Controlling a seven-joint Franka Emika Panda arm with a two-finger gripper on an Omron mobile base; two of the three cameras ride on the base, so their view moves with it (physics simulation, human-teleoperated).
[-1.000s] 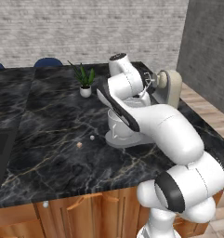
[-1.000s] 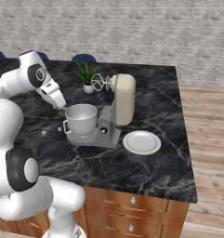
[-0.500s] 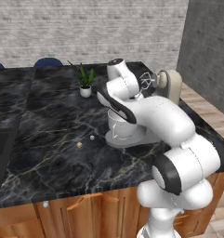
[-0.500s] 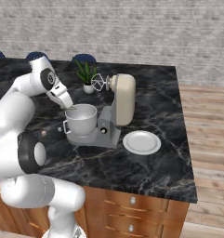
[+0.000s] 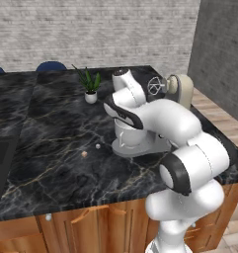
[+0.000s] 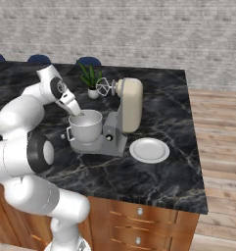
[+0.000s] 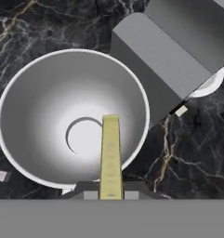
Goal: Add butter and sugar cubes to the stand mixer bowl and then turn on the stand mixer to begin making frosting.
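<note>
- The jaws are nearly closed on a thin yellow stick, seemingly the butter, hanging over the stand mixer bowl.
- Step in hand: dropping it in.
- Next: open the jaws, then fetch the sugar cube from the surface.

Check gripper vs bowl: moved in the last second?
Yes. In the right base view the gripper has swung right, from beside the stand mixer bowl to over its rim, shut on a yellow stick.
</note>
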